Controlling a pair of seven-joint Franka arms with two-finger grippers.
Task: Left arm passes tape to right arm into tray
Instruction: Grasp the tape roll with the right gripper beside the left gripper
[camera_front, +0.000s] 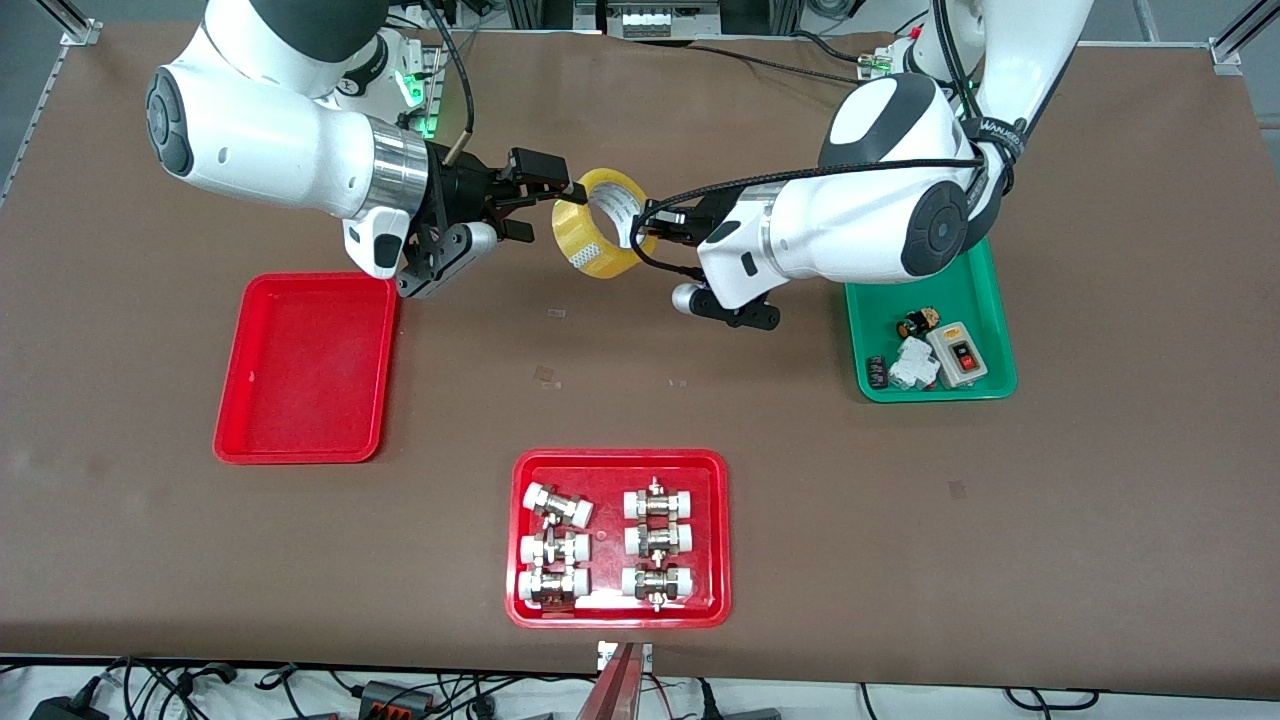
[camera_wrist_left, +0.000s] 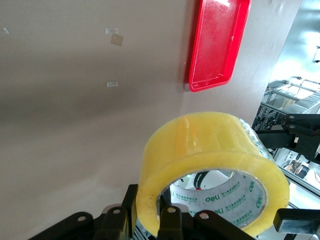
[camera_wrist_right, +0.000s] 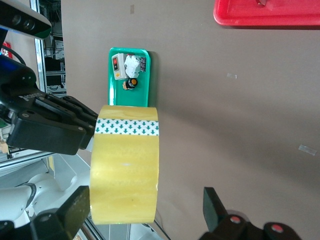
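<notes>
The tape (camera_front: 598, 236) is a yellow roll held up in the air over the table, between the two arms. My left gripper (camera_front: 646, 226) is shut on the roll's wall, one finger inside the core and one outside, as the left wrist view shows (camera_wrist_left: 150, 210). My right gripper (camera_front: 540, 200) is open, with its fingers on either side of the roll; in the right wrist view (camera_wrist_right: 146, 206) the tape (camera_wrist_right: 125, 170) sits between them, close to one finger. The empty red tray (camera_front: 305, 370) lies on the table below the right arm and also shows in the left wrist view (camera_wrist_left: 220, 40).
A green tray (camera_front: 975, 300) with small electrical parts lies under the left arm. A wider red tray (camera_front: 620, 465) with several white-capped metal fittings sits nearest the front camera. Brown mat covers the table.
</notes>
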